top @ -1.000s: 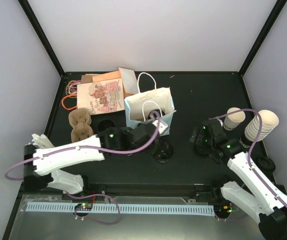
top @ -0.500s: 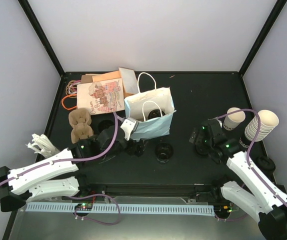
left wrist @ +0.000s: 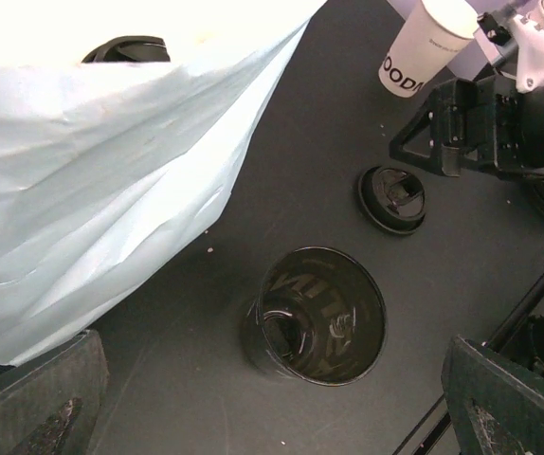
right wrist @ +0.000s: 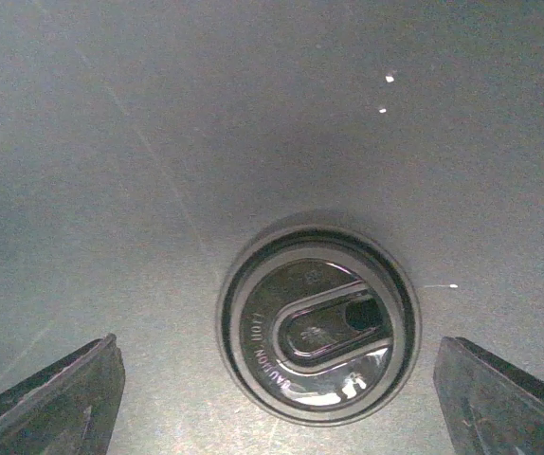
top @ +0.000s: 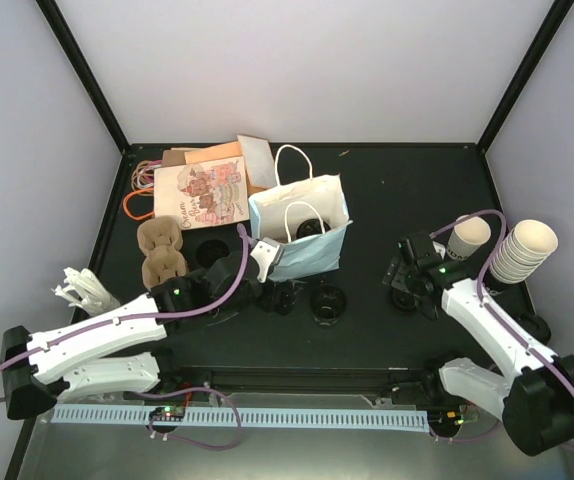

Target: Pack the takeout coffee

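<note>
Inside the blue paper bag (top: pixel 307 258), standing open around the middle of the table (top: pixel 407 190), is where the takeout coffee (top: pixel 310 228) sits. From above you only really get its black lid down in the bag's mouth, and the cup body is hidden by the paper.

The left gripper (top: pixel 279 297) is just near of the bag, a bit left of its middle. Its jaws are spread wide and there's nothing in them. The wrist view shows the crinkled bag wall on one side and bare table on the other. A black container (left wrist: pixel 315 318), glossy and open-topped, stands on the table just right of that gripper and near of the bag, not touching either as far as I can tell.

Over to the right, the right gripper (top: pixel 403 284) is also wide open with nothing gripped. It hangs over a loose black lid (right wrist: pixel 317 324) lying flat on the table, one finger off to each side of it.

Further right there's a single lidless cream cup (top: pixel 467 237) standing upright, then a tilted stack of cream cups (top: pixel 522 250) by the right wall. On the left side are brown pulp carriers (top: pixel 162 250), and some flat paper bags (top: pixel 202 185) lie at the far left.
</note>
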